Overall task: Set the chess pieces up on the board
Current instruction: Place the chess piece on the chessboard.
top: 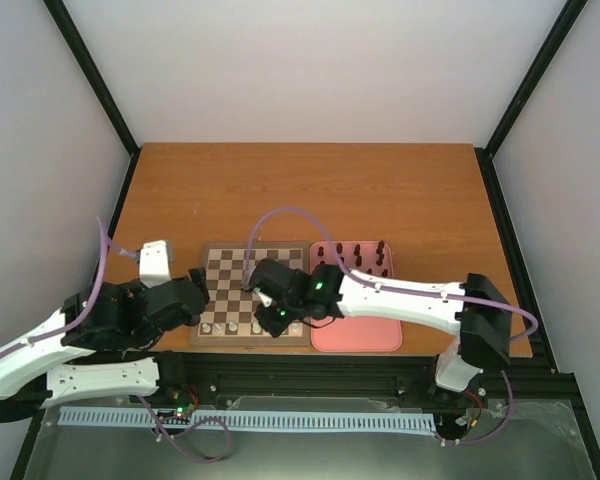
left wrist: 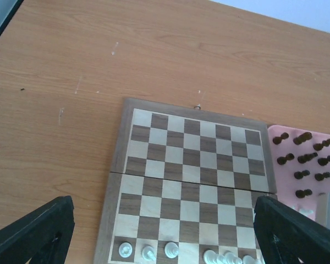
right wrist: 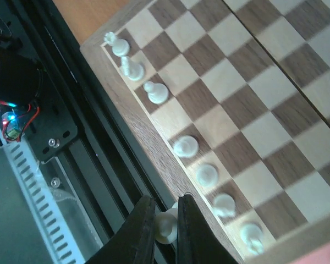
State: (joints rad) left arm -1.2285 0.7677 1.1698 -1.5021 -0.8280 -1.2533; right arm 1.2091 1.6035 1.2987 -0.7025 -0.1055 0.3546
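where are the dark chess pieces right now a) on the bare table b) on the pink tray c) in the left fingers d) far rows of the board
b: the dark pieces stand on the pink tray beside the board, whose squares hold only white pieces along the near edge.

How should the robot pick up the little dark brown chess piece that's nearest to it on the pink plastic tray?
Pinch the dark brown chess piece around its thin upper part, coming straight down from above. It seems to stand upright on the pink plastic tray, so its top is free, while other dark pieces crowd close behind it.
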